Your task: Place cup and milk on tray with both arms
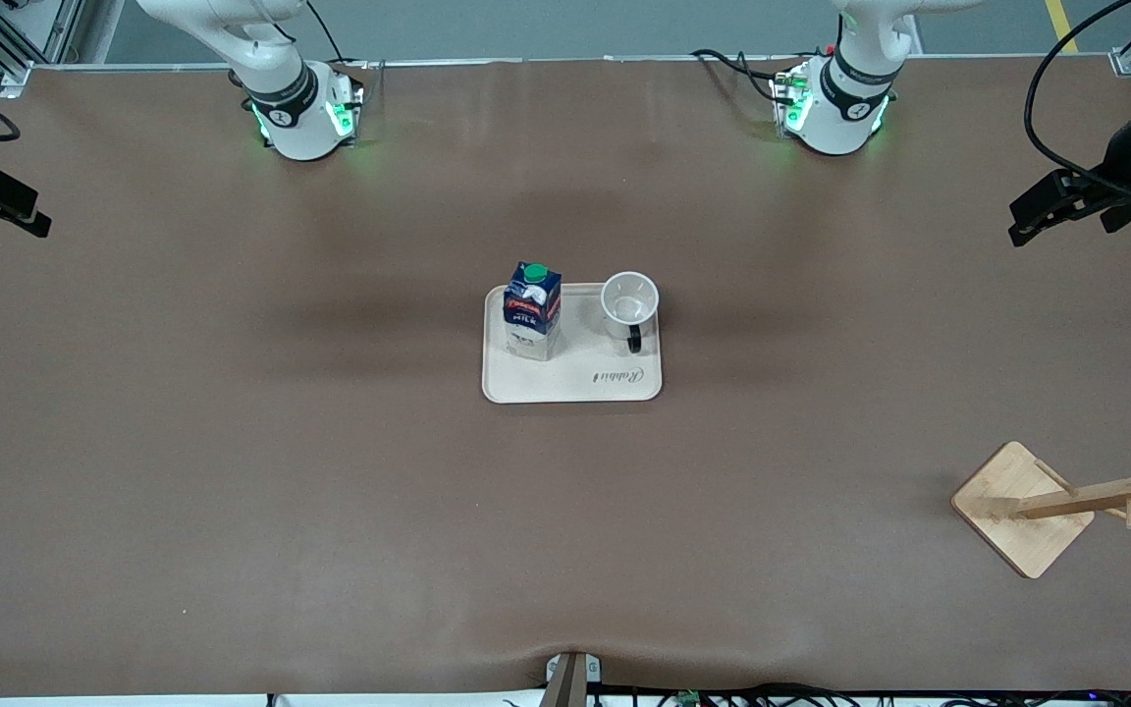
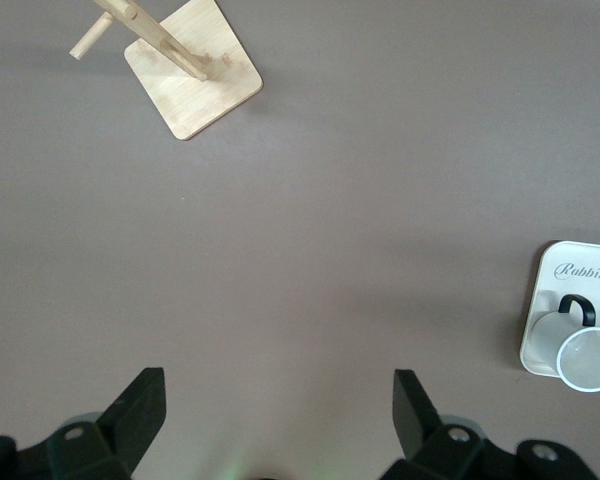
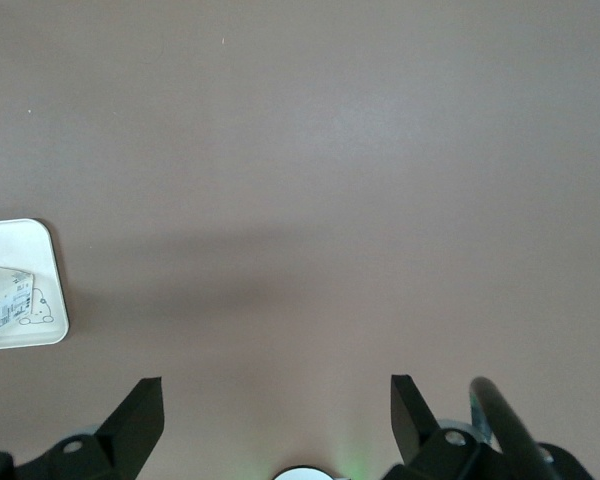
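The cream tray (image 1: 546,383) lies in the middle of the table. On it stands the dark blue milk (image 1: 532,310) carton with a green cap, toward the right arm's end. The white cup (image 1: 630,306) stands upright beside it on the tray, black handle toward the front camera. My left gripper (image 1: 1022,224) hangs open over the left arm's end of the table, nothing between its fingers. My right gripper (image 1: 35,218) is open over the right arm's end. The left wrist view shows its gripper (image 2: 278,385), cup (image 2: 580,350) and tray (image 2: 570,270). The right wrist view shows its gripper (image 3: 276,388), milk (image 3: 5,300) and tray (image 3: 25,240).
A wooden mug rack with a square base (image 1: 1022,506) stands near the front camera at the left arm's end of the table; the rack (image 2: 195,85) also shows in the left wrist view. Brown tabletop surrounds the tray on all sides.
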